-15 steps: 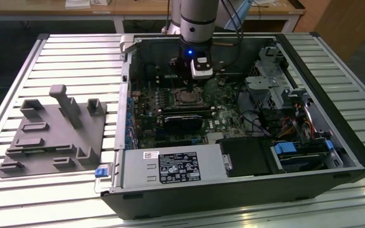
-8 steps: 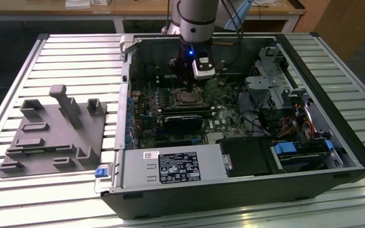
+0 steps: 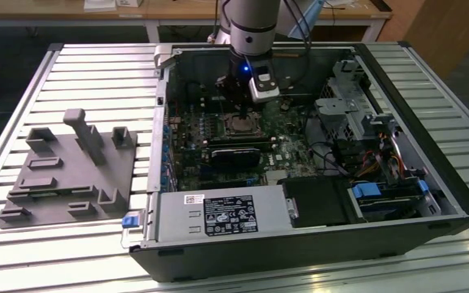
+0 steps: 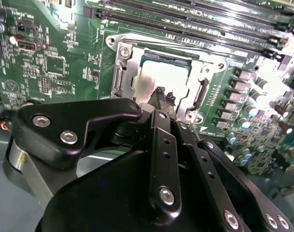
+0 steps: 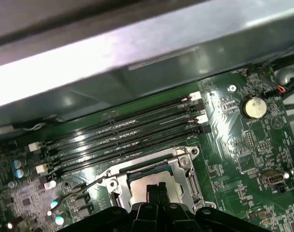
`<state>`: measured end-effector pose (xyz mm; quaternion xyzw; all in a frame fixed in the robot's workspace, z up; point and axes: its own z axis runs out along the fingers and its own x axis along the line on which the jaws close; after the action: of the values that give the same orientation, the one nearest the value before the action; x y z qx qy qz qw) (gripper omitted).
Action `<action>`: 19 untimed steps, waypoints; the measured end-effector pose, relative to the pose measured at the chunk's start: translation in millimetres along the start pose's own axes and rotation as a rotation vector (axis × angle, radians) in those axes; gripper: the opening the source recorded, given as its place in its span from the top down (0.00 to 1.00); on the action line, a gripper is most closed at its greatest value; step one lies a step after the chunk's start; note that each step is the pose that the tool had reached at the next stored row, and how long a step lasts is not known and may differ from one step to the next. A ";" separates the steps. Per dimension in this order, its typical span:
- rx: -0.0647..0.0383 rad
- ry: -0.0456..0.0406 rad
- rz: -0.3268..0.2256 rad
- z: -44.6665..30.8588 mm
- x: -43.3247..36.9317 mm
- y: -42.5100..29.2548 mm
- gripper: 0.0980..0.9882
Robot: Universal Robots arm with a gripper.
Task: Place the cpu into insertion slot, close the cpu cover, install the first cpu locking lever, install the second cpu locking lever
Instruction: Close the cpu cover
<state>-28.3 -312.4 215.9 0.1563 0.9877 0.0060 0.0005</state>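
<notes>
In the second wrist view, the black gripper sat nearest the camera. Its fingertips were drawn together with nothing seen between them, just above the insertion slot. The pale cpu lay inside the slot, framed by the silvery cpu cover. The tips hung so near that a slight dip or sideways slip would likely scrape the chip or nudge it askew. In the first wrist view, the gripper hovered over the slot, with long memory slots just beside it. In the exterior view, the arm stood nearly upright above the slot, inside the open computer case, wrist pointing straight down.
</notes>
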 end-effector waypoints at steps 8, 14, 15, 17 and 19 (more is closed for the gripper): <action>-0.003 -0.0035 -0.127 1.3 0.0 0.0 0.99; -0.006 -0.0150 -0.203 2.1 -0.2 -1.5 0.99; -0.006 -0.0167 -0.206 2.1 -0.1 -2.9 0.99; -0.006 -0.0201 -0.208 2.2 0.5 -4.8 0.99; -0.006 -0.0213 -0.208 2.5 1.3 -5.3 0.99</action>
<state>-31.2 -316.9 213.4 0.0531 0.9985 0.0070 0.0120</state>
